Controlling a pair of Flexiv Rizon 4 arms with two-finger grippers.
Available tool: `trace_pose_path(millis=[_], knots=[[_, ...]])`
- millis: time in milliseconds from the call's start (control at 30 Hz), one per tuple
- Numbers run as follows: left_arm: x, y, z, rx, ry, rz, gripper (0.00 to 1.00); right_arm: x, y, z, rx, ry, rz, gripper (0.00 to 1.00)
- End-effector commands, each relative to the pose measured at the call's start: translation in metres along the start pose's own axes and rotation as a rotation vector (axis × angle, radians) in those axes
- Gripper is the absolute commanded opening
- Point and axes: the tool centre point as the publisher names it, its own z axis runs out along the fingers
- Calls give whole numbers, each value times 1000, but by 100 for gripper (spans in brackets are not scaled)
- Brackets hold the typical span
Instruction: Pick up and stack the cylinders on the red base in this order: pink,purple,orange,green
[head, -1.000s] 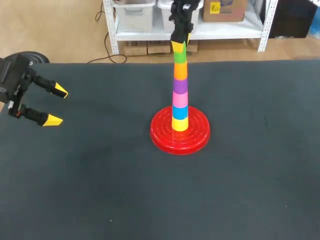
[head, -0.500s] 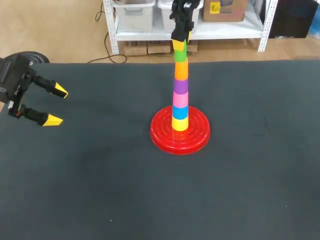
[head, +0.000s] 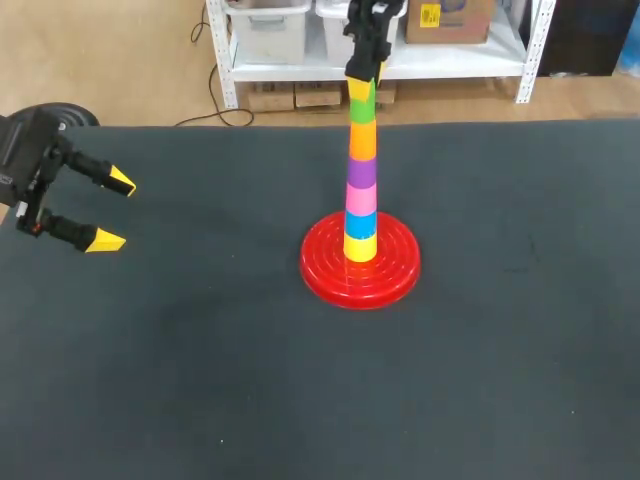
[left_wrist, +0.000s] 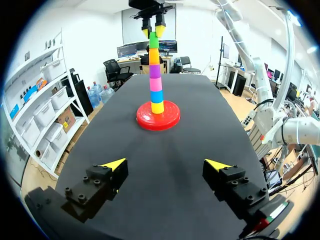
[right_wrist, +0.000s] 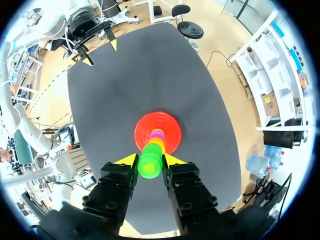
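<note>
Here, the left claw (left_wrist: 165, 167) hangs low over the near end of the dark bench (left_wrist: 100, 145), its two yellow-tipped fingers spread wide with nothing between them. It is well apart from the stack and, in the head view, off toward the bench's left edge. Farther along, at about mid-bench, the red base (left_wrist: 170, 121) lies flat and carries one upright column of cylinders. From the base upward these are the yellow cylinder (left_wrist: 157, 107), blue cylinder (left_wrist: 157, 96), pink cylinder (left_wrist: 156, 84), purple cylinder (left_wrist: 155, 71), orange cylinder (left_wrist: 154, 56) and green cylinder (left_wrist: 153, 41), each resting on the one below. The column stands straight. At the far end (and highest point) the right claw (left_wrist: 153, 33) points straight down from above. Its fingers are closed against opposite sides of the green cylinder, which the right wrist view shows filling the gap between the yellow tips. Whether the green cylinder is fully seated on the orange cylinder cannot be told.
</note>
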Motion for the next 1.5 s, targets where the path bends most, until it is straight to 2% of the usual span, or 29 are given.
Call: trace_pose_path(millis=[33,500,767,1500], knots=[[1,0,0,-2,-3,3,100,1,2,0,-4,-1,-3,0],[1,0,0,-2,-3,3,100,5,-6,7,-20,-4,12,0],[1,0,0,-2,-3,3,100,5,-6,1,-10,-9,11,0],[1,0,0,-2,-3,3,100,-2,-6,16,-53,37,5,0]])
